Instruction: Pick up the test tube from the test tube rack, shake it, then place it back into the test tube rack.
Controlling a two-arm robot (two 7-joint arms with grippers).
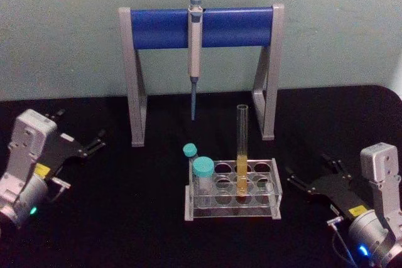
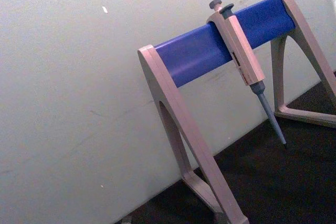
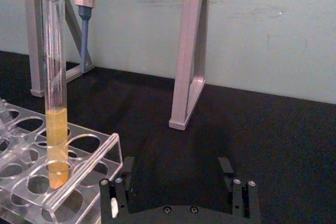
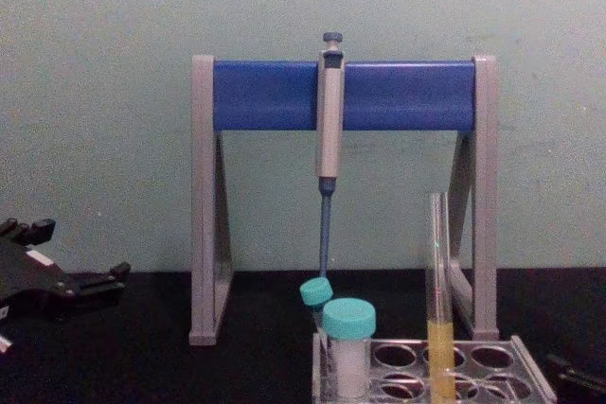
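Grippers sit nearest the robot, one low at each side of the black table (image 1: 125, 218). The right gripper (image 1: 314, 179) rests to the right of the test tube rack (image 1: 233, 210), close beside it but not touching; its fingers (image 3: 227, 165) are spread apart with nothing between them. The left gripper (image 1: 85, 136) stands well off to the rack's left, fingers likewise parted and empty.

Ahead and to the left of the right gripper, the rack lies low on the table: clear greyish plastic with rows of round holes on top. The test tube (image 1: 242, 155) stands in a hole of its middle row, on the side nearer the right gripper. Its long axis is upright, open mouth pointing up, rounded bottom down in the rack. It is tall, thin clear glass with no cap, yellow liquid filling its lower part and the upper part clear.

Farther from the right gripper, at the rack's left end, stand two teal-capped vials (image 1: 203, 177), the front one with white contents.

Beyond the rack rises a grey stand with a blue crossbar (image 1: 201, 26); a grey pipette (image 1: 195, 45) hangs from the bar, its blue tip pointing down.
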